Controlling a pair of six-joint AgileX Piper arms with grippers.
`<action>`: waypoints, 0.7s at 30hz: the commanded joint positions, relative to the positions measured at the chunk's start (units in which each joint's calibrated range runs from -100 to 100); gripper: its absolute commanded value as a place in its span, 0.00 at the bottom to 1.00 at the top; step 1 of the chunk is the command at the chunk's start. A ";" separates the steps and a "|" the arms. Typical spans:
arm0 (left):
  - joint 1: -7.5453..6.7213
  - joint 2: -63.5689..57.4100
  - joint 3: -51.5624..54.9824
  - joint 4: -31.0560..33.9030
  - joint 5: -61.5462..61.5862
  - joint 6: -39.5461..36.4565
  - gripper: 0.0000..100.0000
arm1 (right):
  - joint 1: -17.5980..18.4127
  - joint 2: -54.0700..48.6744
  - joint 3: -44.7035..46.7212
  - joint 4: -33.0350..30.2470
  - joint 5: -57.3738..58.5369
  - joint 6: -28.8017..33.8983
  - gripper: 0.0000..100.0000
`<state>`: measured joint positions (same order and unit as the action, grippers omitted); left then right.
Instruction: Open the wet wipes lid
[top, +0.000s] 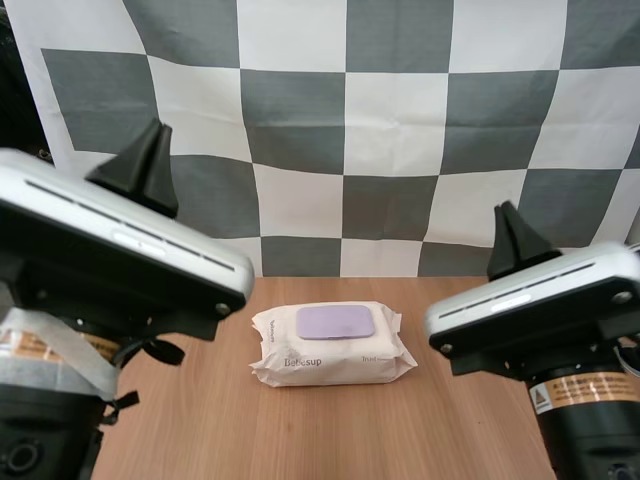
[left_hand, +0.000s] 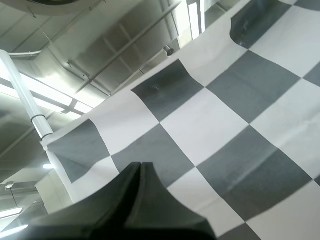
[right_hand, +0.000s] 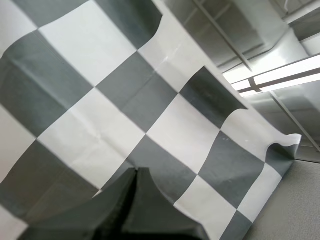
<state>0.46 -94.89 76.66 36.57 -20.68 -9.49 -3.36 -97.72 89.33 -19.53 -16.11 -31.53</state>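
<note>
A white pack of wet wipes (top: 332, 345) lies flat on the middle of the wooden table, its lilac lid (top: 335, 322) down on top. My left gripper (top: 147, 160) stands raised at the left, well above the table and pointing up, its fingers together as one dark wedge (left_hand: 140, 170). At the right my right gripper (top: 508, 222) is raised the same way, also shut on nothing, its fingers (right_hand: 136, 176) lying against each other. Both are far from the pack.
The wooden table (top: 330, 430) runs from the backdrop to the front, with bare wood all around the pack. The two arms' bodies (top: 110, 260) (top: 540, 310) flank it at either side.
</note>
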 joint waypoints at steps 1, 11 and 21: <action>-0.02 6.36 -11.71 -6.14 28.55 -0.01 0.00 | 0.01 5.95 -8.87 10.39 17.47 -0.61 0.00; 1.01 22.59 -16.70 -16.91 61.17 13.31 0.00 | 0.01 34.23 -30.76 8.04 59.51 -16.01 0.00; 6.25 32.10 -13.64 -59.09 74.31 37.65 0.00 | 0.01 36.32 -32.82 13.03 61.84 -25.72 0.00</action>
<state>6.52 -65.20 62.84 12.62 31.84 13.54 -3.36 -61.48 56.60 -8.03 37.96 -54.55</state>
